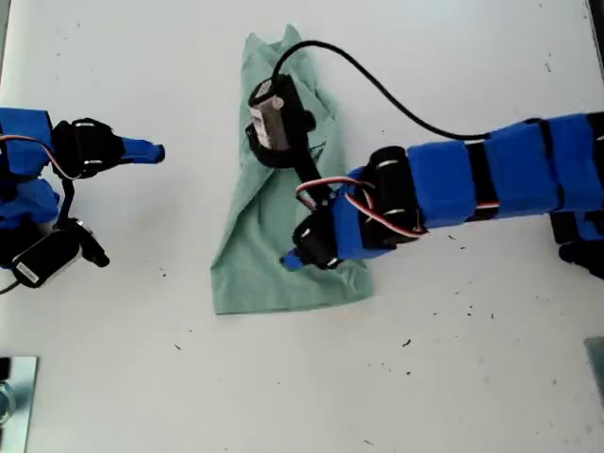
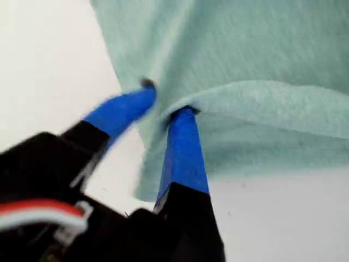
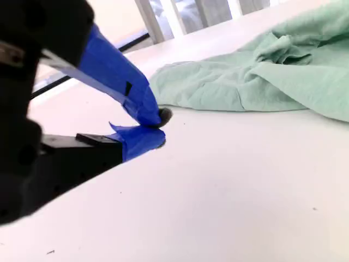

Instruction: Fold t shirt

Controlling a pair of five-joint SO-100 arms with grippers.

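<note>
t shirt (image 1: pixel 283 217): pale green, bunched into a long folded strip mid-table (image 1: pixel 453 377), directly under my first gripper and well away from my second one.
first gripper (image 2: pixel 166 101): sitting right at the shirt's edge, jaws a little apart, one blue fingertip (image 2: pixel 182 117) tucked under a fold of cloth, the other just beside it on top. Looks like a loose pinch, a flap lifted.
second gripper (image 3: pixel 152 128): parked over bare table at the exterior view's left, tips touching, nothing between them. Shirt lies out ahead of it.
</note>
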